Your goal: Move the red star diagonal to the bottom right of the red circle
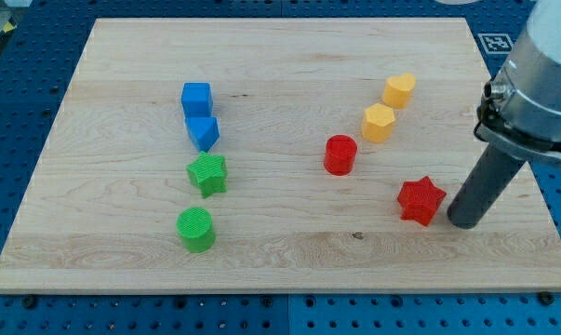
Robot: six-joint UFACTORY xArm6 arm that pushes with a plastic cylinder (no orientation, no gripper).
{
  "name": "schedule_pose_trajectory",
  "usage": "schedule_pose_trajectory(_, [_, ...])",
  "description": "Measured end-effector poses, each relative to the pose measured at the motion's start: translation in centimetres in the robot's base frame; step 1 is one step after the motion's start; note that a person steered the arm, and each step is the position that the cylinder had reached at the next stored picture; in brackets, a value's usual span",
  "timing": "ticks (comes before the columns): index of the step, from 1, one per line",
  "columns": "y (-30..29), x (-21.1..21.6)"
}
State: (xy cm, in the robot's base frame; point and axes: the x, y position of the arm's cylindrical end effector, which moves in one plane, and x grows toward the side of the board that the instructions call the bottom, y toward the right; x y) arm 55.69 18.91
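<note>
The red star lies on the wooden board toward the view's lower right. The red circle stands up and to the left of it, a short gap away. My tip rests on the board just to the right of the red star, close to it, with a thin gap between them. The dark rod rises from the tip toward the view's upper right, where the grey arm body fills the corner.
Two yellow blocks sit above the red circle. On the left, a blue cube, a blue block, a green star and a green circle form a column. The board's right edge is near the tip.
</note>
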Motion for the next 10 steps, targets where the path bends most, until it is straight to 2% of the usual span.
schedule_pose_trajectory(3, [-0.2, 0.6])
schedule_pose_trajectory(5, [1.4, -1.3])
schedule_pose_trajectory(8, [-3.3, -1.4])
schedule_pose_trajectory(10, [-2.7, -1.8])
